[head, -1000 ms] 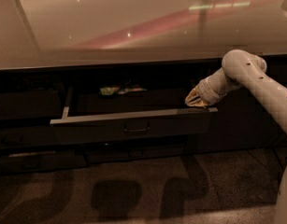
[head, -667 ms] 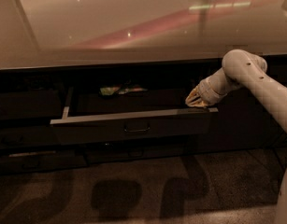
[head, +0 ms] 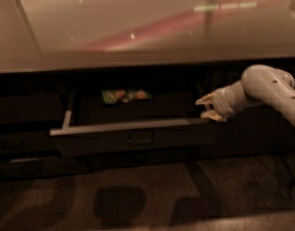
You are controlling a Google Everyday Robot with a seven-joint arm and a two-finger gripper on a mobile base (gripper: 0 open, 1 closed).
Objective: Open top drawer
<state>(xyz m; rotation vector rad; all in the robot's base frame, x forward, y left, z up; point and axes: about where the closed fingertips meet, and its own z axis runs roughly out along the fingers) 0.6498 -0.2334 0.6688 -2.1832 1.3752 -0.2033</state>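
Below the counter edge: the top drawer [head: 99,141] stands pulled well out from the dark cabinet run, its pale top rim running left to right and its small loop handle [head: 140,137] at the centre of the front.
Inside the drawer: a green and orange packet [head: 125,96] lies towards the back, left of centre; the rest of the tray is too dark to read.
Gripper: the gripper [head: 208,108] sits at the right end of the drawer's rim, well away from the handle, with the pale arm [head: 269,88] reaching in from the right.
Gripper state: the two tan fingertips [head: 204,100] are parted with a dark gap between them. I see nothing clamped there, and the lower tip looks to touch the rim.
Just changed: the gripper has opened wide. Against a second ago the drawer front sits a touch lower in view, which I read as slightly further out, and the gripper has followed it down and to the right by a similar small amount.
Meaning for the task: the drawer already reads as open, but it seems to be still on its way out.
Next call: likely opening the drawer further, with the gripper staying at its right end.
Risk: dragging the rim sideways on the way out, or nudging the drawer back in.
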